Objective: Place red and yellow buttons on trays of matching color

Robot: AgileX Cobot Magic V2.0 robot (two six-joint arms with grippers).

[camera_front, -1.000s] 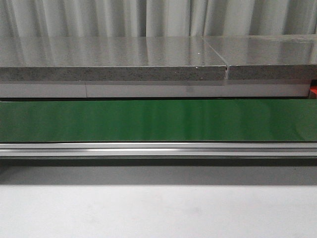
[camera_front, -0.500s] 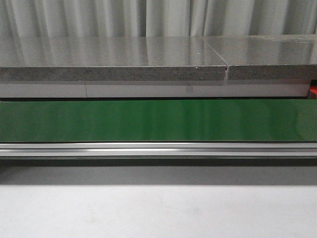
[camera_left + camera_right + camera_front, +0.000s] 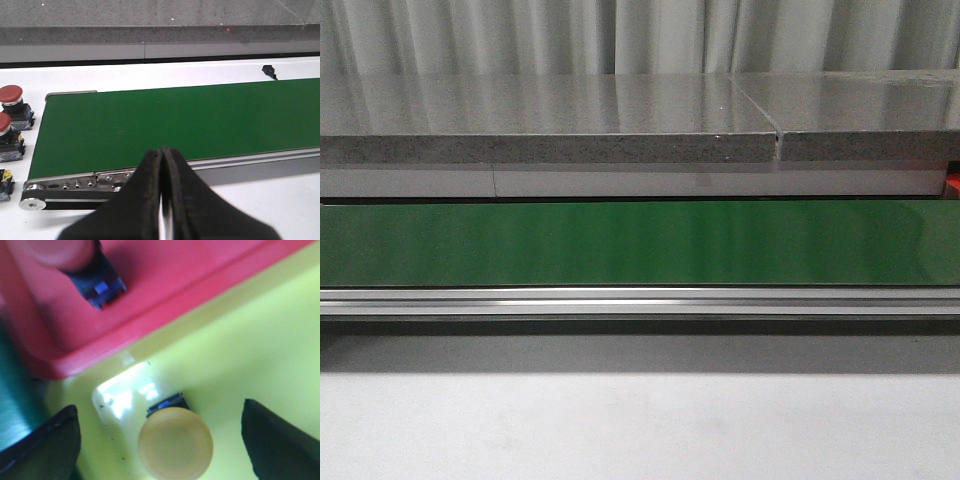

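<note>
Wide-spread, the right gripper (image 3: 160, 440) hung over the yellow tray (image 3: 260, 340), gripping nothing, its dark fingertips (image 3: 45, 445) flanking a yellow button (image 3: 175, 442) that sat on the glossy tray floor. By that, a yellow drop looked just completed. Beyond lay the red tray (image 3: 175, 285), smooth plastic, with a domed red button (image 3: 60, 250) inside. The left gripper (image 3: 161, 200) was pressed closed, empty, before the matte green belt (image 3: 175, 120); two red buttons (image 3: 11, 95) waited beside it. The front view stayed unchanged.

Grey curtain (image 3: 620, 35); speckled countertop (image 3: 550, 115).
</note>
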